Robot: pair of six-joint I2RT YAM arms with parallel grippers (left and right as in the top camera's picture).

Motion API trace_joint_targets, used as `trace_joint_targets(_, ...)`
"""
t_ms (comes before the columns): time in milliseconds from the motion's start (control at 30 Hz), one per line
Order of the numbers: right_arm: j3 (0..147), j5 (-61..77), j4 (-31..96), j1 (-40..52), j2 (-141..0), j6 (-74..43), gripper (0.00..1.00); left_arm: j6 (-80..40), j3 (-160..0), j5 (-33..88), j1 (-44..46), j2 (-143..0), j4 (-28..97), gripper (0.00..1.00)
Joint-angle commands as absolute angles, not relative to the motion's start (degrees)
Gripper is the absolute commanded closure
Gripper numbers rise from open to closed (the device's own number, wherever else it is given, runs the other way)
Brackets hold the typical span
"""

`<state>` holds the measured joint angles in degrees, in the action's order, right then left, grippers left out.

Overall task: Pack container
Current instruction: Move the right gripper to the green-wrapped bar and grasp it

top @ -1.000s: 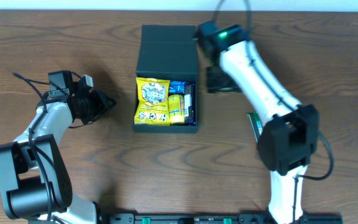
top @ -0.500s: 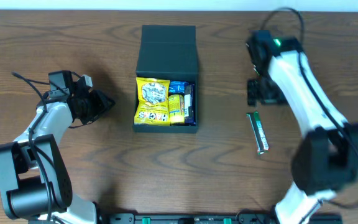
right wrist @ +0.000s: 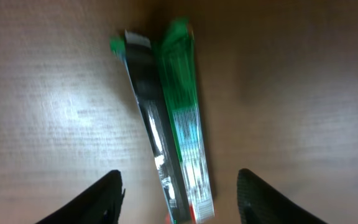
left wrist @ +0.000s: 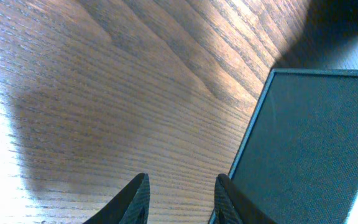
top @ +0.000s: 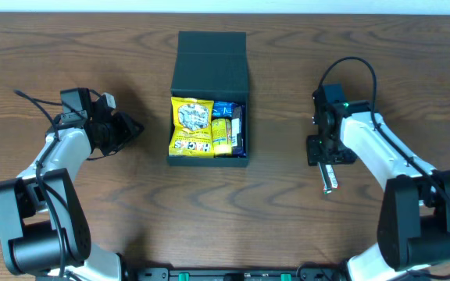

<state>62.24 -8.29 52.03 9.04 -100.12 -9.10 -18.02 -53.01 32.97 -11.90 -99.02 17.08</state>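
Container (top: 208,161): a dark teal-black matte rectangular box, much bigger than any packet in it. Its flap lid (top: 211,62) is thrown open and lies flat on the far side.
Place: it sits near the middle of the wooden table (top: 92,218), between the two arms. In the left wrist view a dark matte face of it (left wrist: 309,143) fills the right side.
Contents: a yellow snack packet (top: 191,126) takes up the left half. Beside it are blue packets (top: 226,109), a small yellow packet (top: 220,134) and a dark bar (top: 237,129) against the right wall.
Writing: the yellow snack packet carries dark print, too small to read from above. Nothing on the container itself can be read.
Stick packet (right wrist: 173,137): long and thin, green and silver, lying flat on the wood to the right of the container and well apart from it. Its print is blurred.
Right gripper (right wrist: 180,186): poised over the stick packet with its fingers (right wrist: 101,199) spread wide on either side, not touching it.
Left gripper (left wrist: 180,199): left of the container, pointing toward it, fingers parted with only bare wood between them.
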Motion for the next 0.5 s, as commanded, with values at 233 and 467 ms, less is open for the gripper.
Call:
trace_joint_targets(233, 58.24, -7.49, 45.32, 8.21, -100.09, -6.50, 0.45, -17.82, -54.28, 32.62, -11.99, -99.63, 17.08, 0.65)
trace_joint_targets(467, 57.34, -7.46, 42.61, 8.16, -101.82, -5.06, 0.44, -17.82, -54.28, 32.62, -11.99, -99.63, 17.12, 0.65)
